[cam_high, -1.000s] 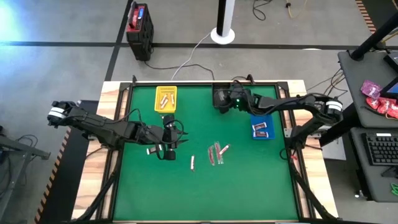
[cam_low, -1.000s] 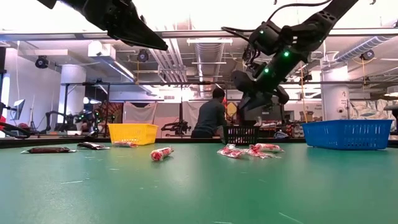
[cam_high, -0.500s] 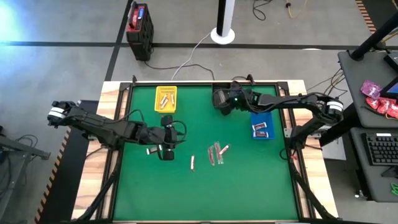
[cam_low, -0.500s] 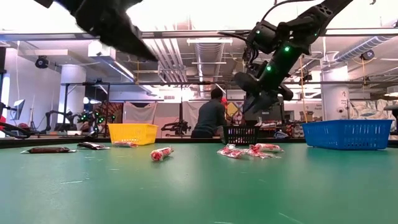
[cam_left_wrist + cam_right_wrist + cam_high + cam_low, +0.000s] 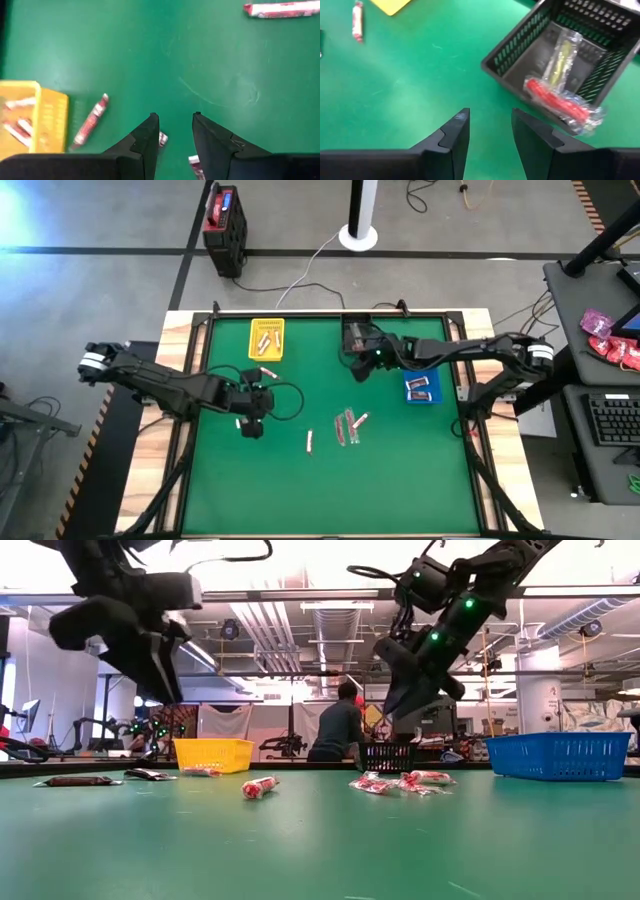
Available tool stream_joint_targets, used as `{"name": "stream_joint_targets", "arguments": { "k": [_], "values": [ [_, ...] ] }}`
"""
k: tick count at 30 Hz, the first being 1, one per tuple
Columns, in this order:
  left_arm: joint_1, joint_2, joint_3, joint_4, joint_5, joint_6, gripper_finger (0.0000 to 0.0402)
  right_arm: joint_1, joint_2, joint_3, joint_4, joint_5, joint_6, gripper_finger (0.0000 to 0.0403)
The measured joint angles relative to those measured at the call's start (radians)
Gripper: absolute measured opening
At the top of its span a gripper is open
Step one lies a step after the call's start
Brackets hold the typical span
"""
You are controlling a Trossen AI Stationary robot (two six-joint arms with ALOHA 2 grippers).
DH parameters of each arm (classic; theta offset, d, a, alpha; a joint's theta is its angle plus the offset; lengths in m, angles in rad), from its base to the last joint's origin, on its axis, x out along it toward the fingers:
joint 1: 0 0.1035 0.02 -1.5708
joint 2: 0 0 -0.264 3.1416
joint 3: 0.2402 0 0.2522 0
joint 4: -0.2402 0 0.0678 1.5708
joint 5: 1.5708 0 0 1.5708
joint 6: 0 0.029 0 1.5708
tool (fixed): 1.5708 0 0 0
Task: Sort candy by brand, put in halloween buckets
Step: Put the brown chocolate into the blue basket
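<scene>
My left gripper (image 5: 250,412) (image 5: 175,125) hangs open above the table's left half, holding nothing. A red-and-white candy (image 5: 91,121) lies just outside the yellow bucket (image 5: 266,338). Two dark bars (image 5: 78,780) lie under that arm. My right gripper (image 5: 360,362) (image 5: 487,120) is open and empty, just near of the black bucket (image 5: 570,45), which holds a red candy (image 5: 555,97) and a clear-yellow wrapper. Several red-and-white candies (image 5: 348,425) lie mid-table. The blue bucket (image 5: 422,388) holds dark bars with white ends.
White-wrapped pieces lie in the yellow bucket (image 5: 30,117). One candy (image 5: 310,441) lies alone, left of the mid-table group. Bare green mat fills the near half of the table (image 5: 330,490). A person stands in the room beyond the table (image 5: 338,730).
My left gripper has swung toward the table's left edge, turned about and come lower. My right gripper has drawn back from over the black bucket toward the near edge. The candies on the mat have stayed where they were.
</scene>
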Motion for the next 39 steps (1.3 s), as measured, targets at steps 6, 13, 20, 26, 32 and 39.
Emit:
{"name": "stream_joint_targets", "arguments": {
  "k": [6,13,20,26,32,39],
  "values": [
    [0.048,0.009,-0.011,-0.017,0.175,0.159,0.0089,0.032,-0.015,0.000,0.000,0.000,-0.003,0.0150],
    [0.244,0.009,0.009,-0.072,0.413,0.426,0.0028,0.040,-0.055,0.000,-0.015,0.000,-0.015,0.0162],
    [0.357,0.035,-0.012,-0.085,0.410,0.578,0.0014,0.040,-0.061,-0.001,-0.024,0.000,-0.018,0.0165],
    [0.356,0.063,-0.019,-0.113,0.359,0.591,0.0068,0.040,-0.058,-0.009,-0.024,0.001,-0.018,0.0167],
    [0.356,0.119,-0.048,-0.092,0.220,0.617,0.0133,0.047,-0.058,-0.011,-0.022,0.001,-0.018,0.0169],
    [0.356,0.194,-0.050,-0.046,0.220,0.628,0.0170,0.067,-0.057,-0.012,-0.023,0.001,-0.018,0.0171]
  ]
}}
